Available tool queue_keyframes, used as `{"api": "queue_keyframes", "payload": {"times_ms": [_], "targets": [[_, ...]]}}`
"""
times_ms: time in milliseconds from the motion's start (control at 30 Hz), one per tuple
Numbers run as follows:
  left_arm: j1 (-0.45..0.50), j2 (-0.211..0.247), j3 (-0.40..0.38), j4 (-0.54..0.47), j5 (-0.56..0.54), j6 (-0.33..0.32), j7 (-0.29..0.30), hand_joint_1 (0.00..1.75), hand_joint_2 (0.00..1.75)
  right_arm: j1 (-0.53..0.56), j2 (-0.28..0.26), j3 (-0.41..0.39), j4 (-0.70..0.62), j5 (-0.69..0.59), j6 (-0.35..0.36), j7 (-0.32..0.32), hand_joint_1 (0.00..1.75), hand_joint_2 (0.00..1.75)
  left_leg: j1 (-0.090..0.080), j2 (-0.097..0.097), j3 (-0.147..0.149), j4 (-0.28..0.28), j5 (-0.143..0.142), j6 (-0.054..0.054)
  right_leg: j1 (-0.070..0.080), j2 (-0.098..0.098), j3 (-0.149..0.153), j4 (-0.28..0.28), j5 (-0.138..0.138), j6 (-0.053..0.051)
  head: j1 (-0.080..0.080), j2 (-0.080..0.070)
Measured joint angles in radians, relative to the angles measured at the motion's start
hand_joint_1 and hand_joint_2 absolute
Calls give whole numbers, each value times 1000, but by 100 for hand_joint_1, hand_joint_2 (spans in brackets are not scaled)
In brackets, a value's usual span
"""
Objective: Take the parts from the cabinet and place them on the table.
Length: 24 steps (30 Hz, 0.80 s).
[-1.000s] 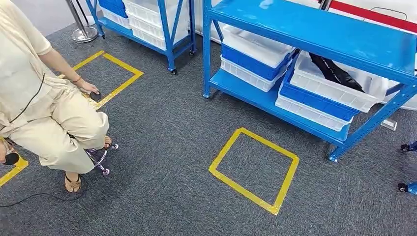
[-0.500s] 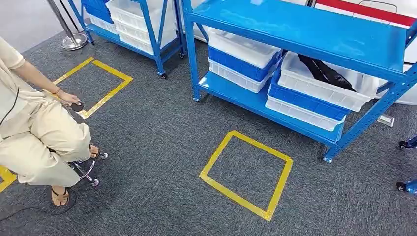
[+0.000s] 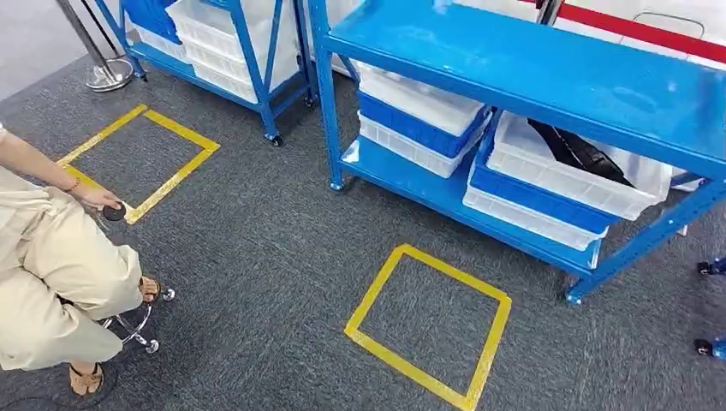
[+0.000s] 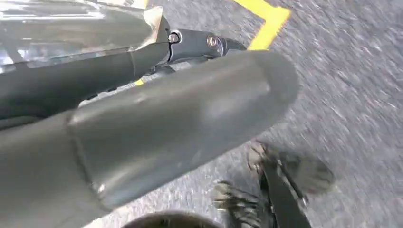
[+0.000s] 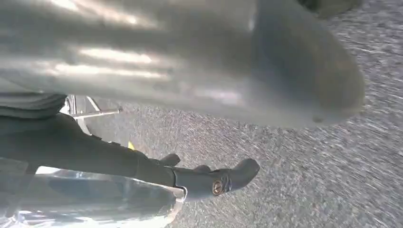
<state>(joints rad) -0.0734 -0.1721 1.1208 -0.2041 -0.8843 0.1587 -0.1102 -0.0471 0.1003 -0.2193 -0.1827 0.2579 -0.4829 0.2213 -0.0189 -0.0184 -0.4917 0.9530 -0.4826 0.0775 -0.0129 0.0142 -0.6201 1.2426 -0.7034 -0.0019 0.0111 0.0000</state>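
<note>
Left hand (image 4: pixel 157 123), right hand (image 5: pixel 190 71): hanging over carpet; neither holds anything.
Yellow square (image 3: pixel 374 298): lower centre, in front of the rack.
Blue rack (image 3: pixel 531 68): upper right.
Black part (image 3: pixel 582 147): in the rack's white bin (image 3: pixel 591 184).
Step, as I judge: approach. Fetching means reaching under the top shelf.

- My left hand (image 4: pixel 157 123) hung over the floor, its thick grey thumb lying along the darker fingers (image 4: pixel 199 43), nothing held.
- My right hand (image 5: pixel 199 95) hung likewise, dark fingers (image 5: pixel 214 180) extended beside the thumb, empty.
</note>
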Motion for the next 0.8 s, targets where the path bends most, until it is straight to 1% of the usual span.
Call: {"api": "queue_keyframes", "payload": {"times_ms": [33,67,100,133,167,200,233,267,300,333,367,400,433,467,500,533,567,600,633,667,700,733,767,800], "targets": [[1,-2,0,0,0,0,1,0,0,2,-1,0,0,-1,0,0,0,0,2,-3,26,0,-18,-4,-7,-1,-12,-34,-8,17,0,0],[2,-2,0,0,0,1,3,0,0,7,-2,0,0,0,0,0,0,0,6,-3,54,0,-40,-10,-13,-2,-15,-93,22,35,0,0],[3,-2,0,0,0,1,3,0,0,9,-2,0,0,-1,0,0,0,0,9,-3,76,0,-61,-17,-22,-5,-13,-160,98,72,1,0],[6,-2,0,0,0,1,4,0,0,16,-1,-1,3,0,1,0,0,0,8,-2,89,0,-81,-25,-27,-21,-9,-189,221,103,0,0],[5,0,0,0,0,2,5,0,0,12,1,-1,5,0,3,-1,0,0,7,-1,111,8,-108,-30,-20,-47,-1,-220,270,98,3,0],[1,0,0,0,1,3,5,0,0,4,-1,-1,5,1,5,-1,0,0,8,1,113,0,-118,-38,-7,-38,20,-210,252,62,1,0],[-1,-1,0,0,2,3,6,0,0,1,-2,-1,3,1,4,-2,0,0,12,4,131,5,-120,-45,-7,-31,18,-214,250,41,-11,0],[-4,-3,0,0,2,3,6,0,0,-1,-3,-1,3,2,5,-3,0,0,17,7,126,25,-111,-48,-3,-28,31,-214,245,23,-10,0],[-10,-4,0,0,2,3,6,0,0,-2,-4,-1,3,3,5,-3,0,0,22,9,105,67,-102,-54,-8,-24,46,-217,235,8,-13,0],[-10,-4,0,0,2,3,6,0,0,-2,-6,-1,3,3,5,-4,0,0,26,13,69,144,-87,-56,-7,-24,61,-219,226,-5,-13,0],[-11,-5,0,0,2,3,6,0,0,-1,-7,-2,3,3,5,-4,0,0,26,14,23,212,-88,-59,-6,-24,69,-220,217,-17,-16,0],[-11,-6,-1,1,2,3,6,0,0,-4,-8,-2,3,3,5,-4,0,0,28,14,-35,282,-111,-63,-5,-22,81,-221,206,-21,-15,0],[-9,-6,-1,2,2,3,6,0,0,-3,-7,-2,3,4,5,-4,0,0,30,14,-89,333,-156,-67,-5,-18,94,-222,194,-22,-14,0],[-7,-7,0,2,2,3,6,0,0,-3,-7,-2,3,5,5,-4,0,0,31,14,-132,355,-207,-71,-5,-15,109,-222,183,-21,-15,0],[-7,-6,-1,2,2,3,5,0,0,-2,-7,-2,3,6,5,-4,0,0,32,14,-159,351,-236,-73,-5,-12,121,-222,172,-19,-15,0],[-7,-6,0,2,2,3,3,0,0,-2,-7,-2,3,6,5,-4,0,0,34,15,-181,329,-245,-74,-7,-10,139,-222,161,-16,-15,0],[-7,-6,0,2,2,3,2,0,0,-1,-7,-2,3,6,5,-3,0,0,36,16,-189,275,-214,-73,-8,-8,160,-222,146,-11,-15,0],[-6,-6,0,2,2,4,2,0,0,-1,-6,-2,3,9,5,-3,0,0,38,16,-189,213,-140,-71,-10,-7,176,-222,132,-7,-15,0],[-4,-6,-1,2,2,5,2,0,0,0,-6,-2,3,10,6,-3,0,0,39,19,-188,148,-28,-68,-9,-7,178,-223,118,-2,-17,0],[0,-6,-1,3,1,5,2,0,0,-2,-6,-2,4,11,7,-3,0,0,31,23,-196,141,26,-62,-3,-2,204,-215,104,7,-18,0],[0,-6,-1,3,-1,8,2,0,0,-4,-5,-2,4,12,7,-3,0,0,29,20,-187,141,38,-56,4,-1,191,-218,91,16,-20,0],[-1,-6,-1,3,-4,8,5,0,0,-3,-6,-2,4,12,8,-3,0,0,28,18,-177,143,50,-53,2,-1,197,-225,86,22,-17,0],[-1,-6,-1,3,-5,9,4,0,0,-5,-6,-2,4,12,8,-3,0,0,24,15,-176,141,48,-50,1,-2,205,-236,84,28,-20,0],[-4,-7,-1,3,-6,8,4,0,0,-12,-6,-2,3,13,8,-3,0,0,27,14,-167,128,48,-45,9,-3,218,-245,81,35,-19,0]]}}
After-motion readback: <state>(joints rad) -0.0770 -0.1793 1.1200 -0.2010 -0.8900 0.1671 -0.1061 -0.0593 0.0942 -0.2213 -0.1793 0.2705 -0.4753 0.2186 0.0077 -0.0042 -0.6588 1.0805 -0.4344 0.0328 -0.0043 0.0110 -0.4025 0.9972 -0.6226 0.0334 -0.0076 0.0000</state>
